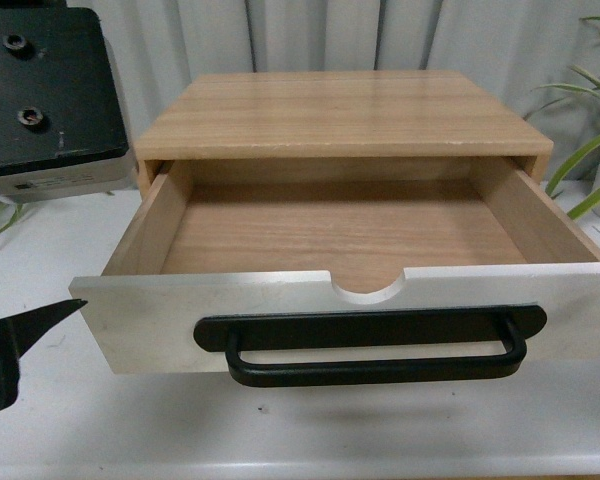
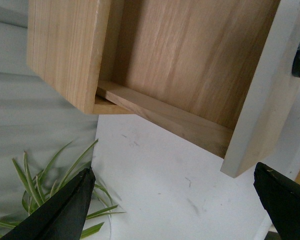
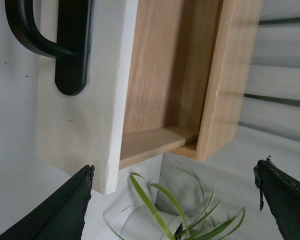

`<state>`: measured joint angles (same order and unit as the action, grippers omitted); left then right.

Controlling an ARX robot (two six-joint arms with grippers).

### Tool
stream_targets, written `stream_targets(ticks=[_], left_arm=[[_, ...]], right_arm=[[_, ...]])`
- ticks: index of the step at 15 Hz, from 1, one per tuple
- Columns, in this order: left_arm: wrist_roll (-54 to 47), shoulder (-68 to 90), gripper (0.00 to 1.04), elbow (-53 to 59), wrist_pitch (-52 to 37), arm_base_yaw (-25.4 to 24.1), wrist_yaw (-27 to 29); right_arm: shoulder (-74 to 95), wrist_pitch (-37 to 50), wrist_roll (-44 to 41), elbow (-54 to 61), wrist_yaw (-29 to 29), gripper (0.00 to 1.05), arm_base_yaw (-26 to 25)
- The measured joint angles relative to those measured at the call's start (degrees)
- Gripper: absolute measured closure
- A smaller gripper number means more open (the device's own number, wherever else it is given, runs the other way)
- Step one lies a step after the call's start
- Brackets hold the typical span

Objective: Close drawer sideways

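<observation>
The drawer (image 1: 400, 315) stands pulled far out of its light wood cabinet (image 1: 335, 115). It has a white front panel, a long black bar handle (image 1: 375, 345), a semicircular notch in the top edge and an empty wood inside. My left gripper (image 2: 175, 205) is open and empty beside the front panel's left end (image 2: 262, 105); one finger (image 1: 20, 340) shows in the front view. My right gripper (image 3: 172, 200) is open and empty beside the panel's right end (image 3: 85, 125), near the handle's end (image 3: 70, 50). The right arm is out of the front view.
The cabinet sits on a white table (image 1: 280, 430). The black shape at the front view's upper left is part of my left gripper. Leafy plants stand at the table's right (image 1: 590, 150) and left (image 2: 50, 185) sides; leaves (image 3: 180, 210) lie between the right fingers. Grey curtains hang behind.
</observation>
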<state>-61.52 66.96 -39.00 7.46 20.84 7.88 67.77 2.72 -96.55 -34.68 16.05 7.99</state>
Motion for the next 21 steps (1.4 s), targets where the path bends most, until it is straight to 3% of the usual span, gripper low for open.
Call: stream_targets(ticks=[12, 21], left_arm=[[1.14, 11.41, 0.07, -1.86, -12.31, -1.11, 0.26], [4.61, 23.67, 0.07, -6.6, -27.12, -0.63, 4.66]], right_arm=[[14.56, 5.18, 6.38, -7.58, -1.88, 0.06, 0.2], [26.23, 9.4, 8.2, -19.65, -4.31, 0.06, -1.29]])
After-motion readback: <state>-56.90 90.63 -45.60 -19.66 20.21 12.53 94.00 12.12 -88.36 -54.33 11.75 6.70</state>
